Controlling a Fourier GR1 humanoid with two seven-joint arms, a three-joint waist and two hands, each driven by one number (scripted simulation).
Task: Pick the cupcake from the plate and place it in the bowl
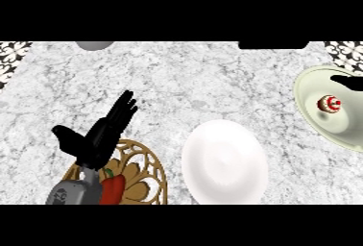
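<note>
The cupcake (330, 103), red and white on top, sits on the pale green plate (312, 113) at about three o'clock in the head view, near the right edge of the marble counter (184, 77). The white bowl (225, 163) lies at about five o'clock, just below centre, apart from the plate and with nothing in it. The left hand (99, 137) shows at about eight o'clock, its fingers (124, 108) straight and held close together, pointing up toward one o'clock, with the thumb (65, 134) stuck out toward the left; it holds nothing. The cupcake lies well apart from those fingers, far across the counter toward three o'clock, with the bowl between the two. Beneath the left hand and forearm is a woven wicker basket (149, 173) with a red pepper (112, 188) in it, at about seven o'clock. A dark shape (351, 82) lies across the plate's upper right rim; whether it is the right hand cannot be told
</note>
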